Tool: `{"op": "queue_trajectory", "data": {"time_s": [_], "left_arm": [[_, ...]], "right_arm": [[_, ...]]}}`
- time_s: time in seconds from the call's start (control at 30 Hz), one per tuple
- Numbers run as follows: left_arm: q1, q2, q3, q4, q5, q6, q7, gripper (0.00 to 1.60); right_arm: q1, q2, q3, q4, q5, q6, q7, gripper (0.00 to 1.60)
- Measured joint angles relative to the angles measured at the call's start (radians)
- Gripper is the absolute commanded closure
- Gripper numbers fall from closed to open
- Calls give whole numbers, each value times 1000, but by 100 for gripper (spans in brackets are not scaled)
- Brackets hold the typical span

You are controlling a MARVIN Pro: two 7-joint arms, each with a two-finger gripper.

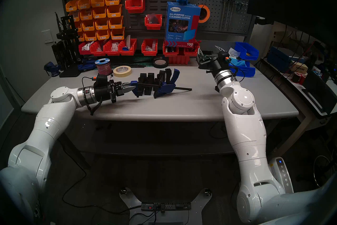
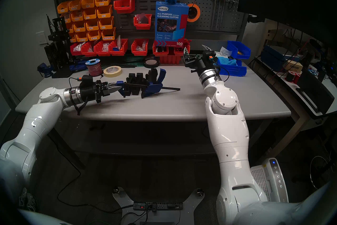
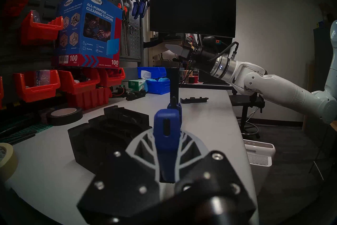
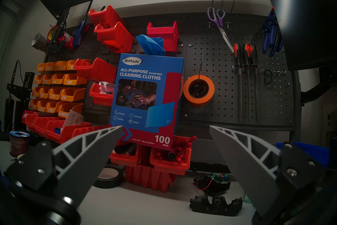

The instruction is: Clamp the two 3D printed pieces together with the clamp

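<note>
Left claw [image 1: 131, 88] gripping clamp [image 1: 160, 87] end jaw mid-table, right claw [image 4: 166, 148] open, raised near rear edge

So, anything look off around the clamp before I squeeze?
Yes: the clamp is tilted, its handle sticking up in the air while the left gripper holds the far jaw end. The two 3D printed pieces look staggered, not flush.

Bare table [image 1: 200, 102] right of clamp [image 1: 160, 87]; tape roll [image 1: 122, 71], wire spool [image 1: 103, 66] crowd behind.
</note>
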Motion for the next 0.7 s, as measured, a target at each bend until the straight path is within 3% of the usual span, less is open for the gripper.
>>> {"op": "queue_trajectory", "data": {"time_s": [0.7], "left_arm": [[32, -1, -22, -35, -1, 1, 28, 160]], "right_arm": [[0, -2, -2, -1, 0, -1, 0, 0]]}}
